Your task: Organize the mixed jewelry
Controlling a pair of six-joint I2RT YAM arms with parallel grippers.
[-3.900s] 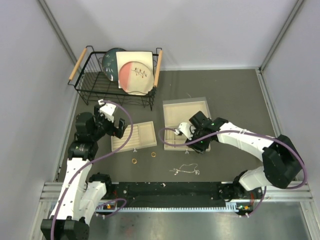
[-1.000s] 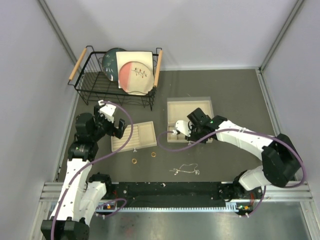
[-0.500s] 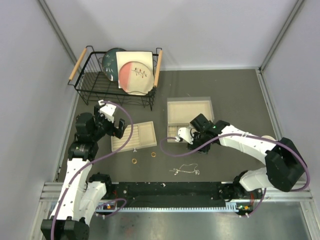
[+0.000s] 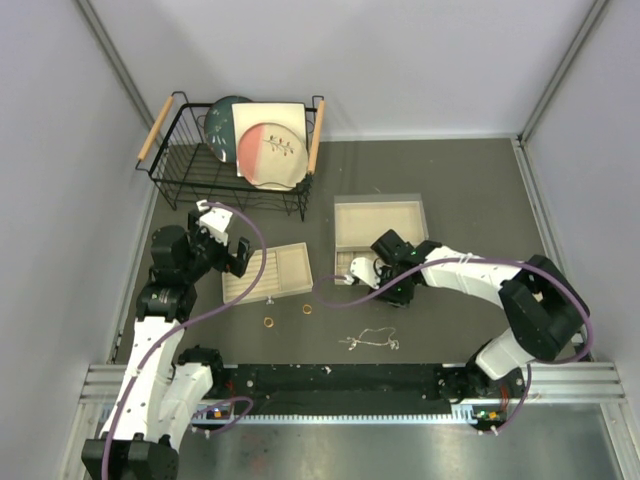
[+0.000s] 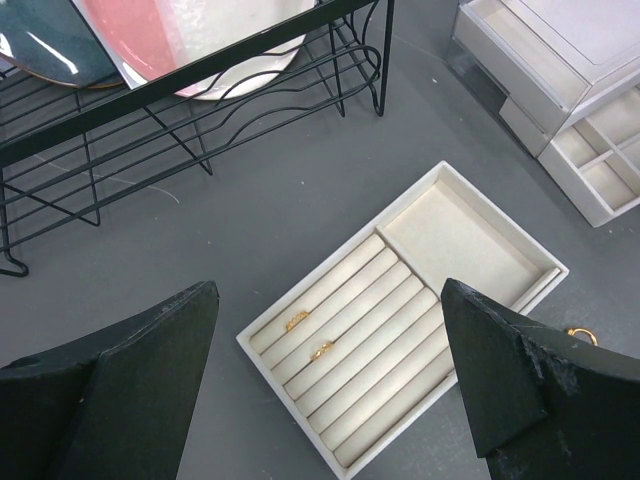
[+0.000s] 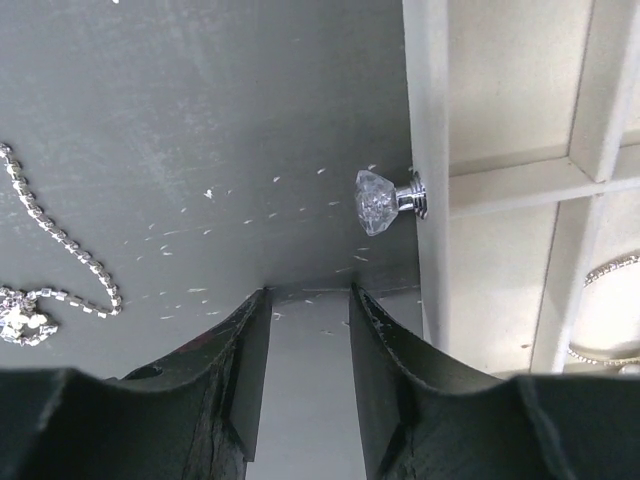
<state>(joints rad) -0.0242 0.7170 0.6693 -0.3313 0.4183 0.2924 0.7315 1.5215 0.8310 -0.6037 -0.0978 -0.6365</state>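
Note:
Two gold rings (image 5: 297, 320) sit in slots of the beige ring tray (image 4: 285, 262). Two more gold rings (image 4: 268, 322) lie on the table in front of it, the other one further right (image 4: 307, 309). A silver chain (image 4: 370, 340) lies nearer; it also shows in the right wrist view (image 6: 60, 255). A thin bangle (image 6: 605, 272) lies in the open drawer (image 6: 505, 120) of the beige box (image 4: 378, 222). My right gripper (image 6: 308, 292) is slightly open and empty, low over the table just short of the drawer's crystal knob (image 6: 376, 201). My left gripper (image 4: 228, 252) is open and empty, above the ring tray's left end.
A black wire dish rack (image 4: 175, 165) with plates stands at the back left, close behind my left gripper. The box in the left wrist view (image 5: 560, 60) stands right of the ring tray. Grey walls close in both sides.
My right gripper has moved off the box's drawer and down to the table in front of the drawer face. The left arm has not moved.

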